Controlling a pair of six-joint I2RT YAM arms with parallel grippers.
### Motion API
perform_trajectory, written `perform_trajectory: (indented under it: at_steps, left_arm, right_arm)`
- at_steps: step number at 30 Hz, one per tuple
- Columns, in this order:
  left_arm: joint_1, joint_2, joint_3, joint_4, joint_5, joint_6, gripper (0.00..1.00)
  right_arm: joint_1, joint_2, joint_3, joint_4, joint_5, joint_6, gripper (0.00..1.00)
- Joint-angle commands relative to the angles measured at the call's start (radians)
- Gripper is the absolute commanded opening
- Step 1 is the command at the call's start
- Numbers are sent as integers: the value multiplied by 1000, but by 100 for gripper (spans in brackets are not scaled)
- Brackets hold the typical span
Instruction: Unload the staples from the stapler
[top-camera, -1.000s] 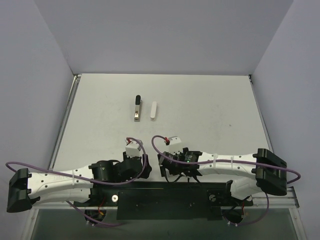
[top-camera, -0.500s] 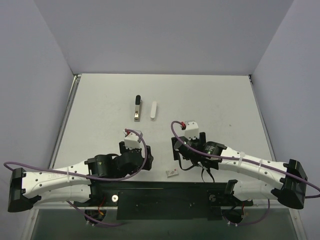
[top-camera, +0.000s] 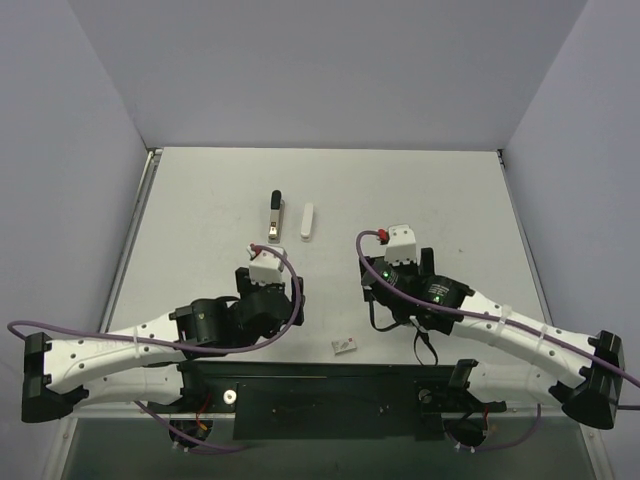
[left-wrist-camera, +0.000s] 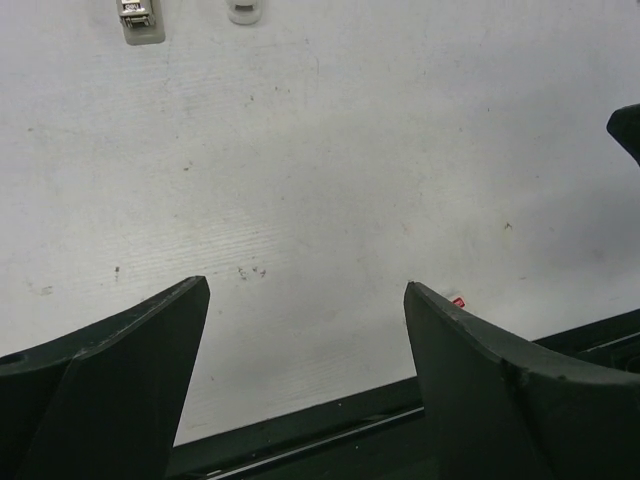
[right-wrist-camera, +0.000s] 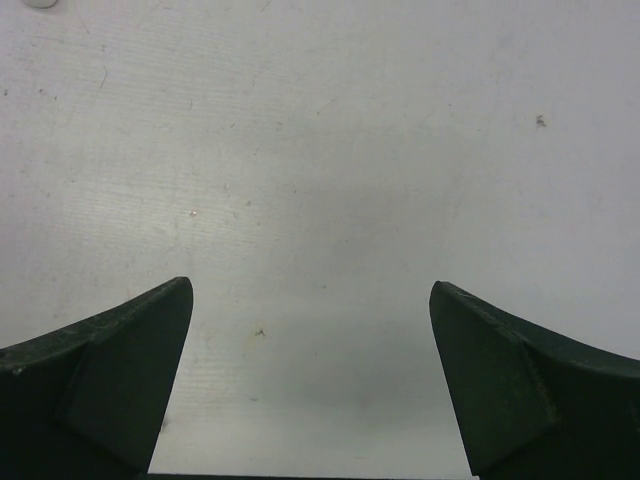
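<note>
The stapler (top-camera: 273, 215) lies at the far middle of the table as a silvery-brass channel with a black far end. Its near end shows at the top left of the left wrist view (left-wrist-camera: 139, 18). A slim white bar (top-camera: 307, 221) lies just right of it, parallel and apart; its tip also shows in both wrist views (left-wrist-camera: 243, 10) (right-wrist-camera: 40, 3). The staples are not visible. My left gripper (top-camera: 270, 285) (left-wrist-camera: 305, 288) is open and empty, short of the stapler. My right gripper (top-camera: 395, 262) (right-wrist-camera: 310, 288) is open and empty over bare table, right of the white bar.
A small white tile with reddish marks (top-camera: 344, 346) lies near the front edge between the two arms; its red corner peeks past the left gripper's right finger (left-wrist-camera: 458, 301). Grey walls enclose the table on three sides. The black base plate (top-camera: 330, 395) runs along the near edge.
Both arms have reached forward from their bases toward the middle of the table, uncovering the small tile. Both sets of jaws have spread wider. The stapler and white bar have not moved.
</note>
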Motion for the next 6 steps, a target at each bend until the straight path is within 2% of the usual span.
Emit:
perform_trajectory:
  at_steps: [1,6]
  left_arm:
    - [6,6,54,8,-70,75,91]
    - [3,13,40,98,-85,157,92]
  right_arm:
    - [-28,-1,61,-38,30,-64,100]
    - [-97,-43,61,5,-52,-97,100]
